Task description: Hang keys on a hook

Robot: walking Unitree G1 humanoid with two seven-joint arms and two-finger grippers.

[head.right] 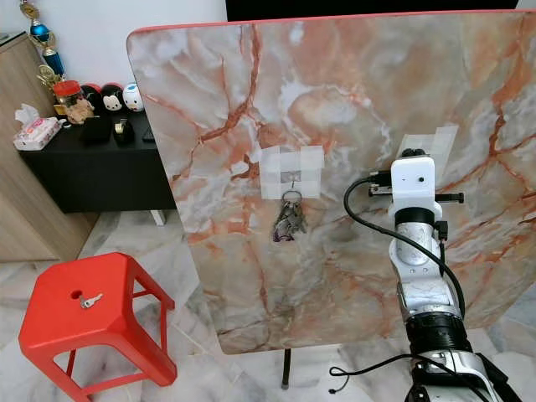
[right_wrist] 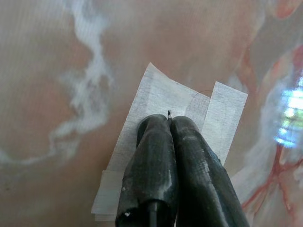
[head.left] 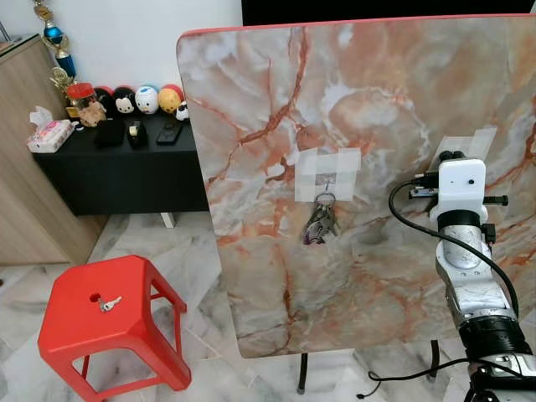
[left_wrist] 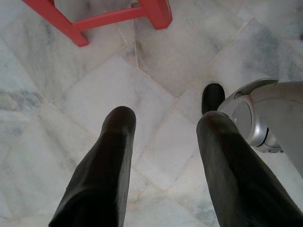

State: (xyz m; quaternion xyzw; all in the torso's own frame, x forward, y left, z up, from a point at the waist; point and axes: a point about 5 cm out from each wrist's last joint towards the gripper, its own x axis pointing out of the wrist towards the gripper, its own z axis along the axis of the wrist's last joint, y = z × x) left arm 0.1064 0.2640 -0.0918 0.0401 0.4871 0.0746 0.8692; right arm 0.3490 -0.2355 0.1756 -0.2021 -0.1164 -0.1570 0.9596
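Nearest, left gripper: two black fingers spread wide above pale marble floor tiles, nothing between them; a leg of the red plastic stool lies beyond.
Right gripper: black fingers pressed together, tips against a patch of translucent white tape on the upright marble-patterned board; a thin metal sliver pokes out between the tips.
Right arm: silver, raised before the board, right of the hanging bunch.
Stool top: a single silver key lies beside the centre hole.
Bunch of keys: dark metal, on a ring, hanging from a small hook taped to the board's middle.
Head views alone: stool top, hanging bunch, most of the board.
Wrist views alone: finger positions.
Far left: black low cabinet with round figurines.
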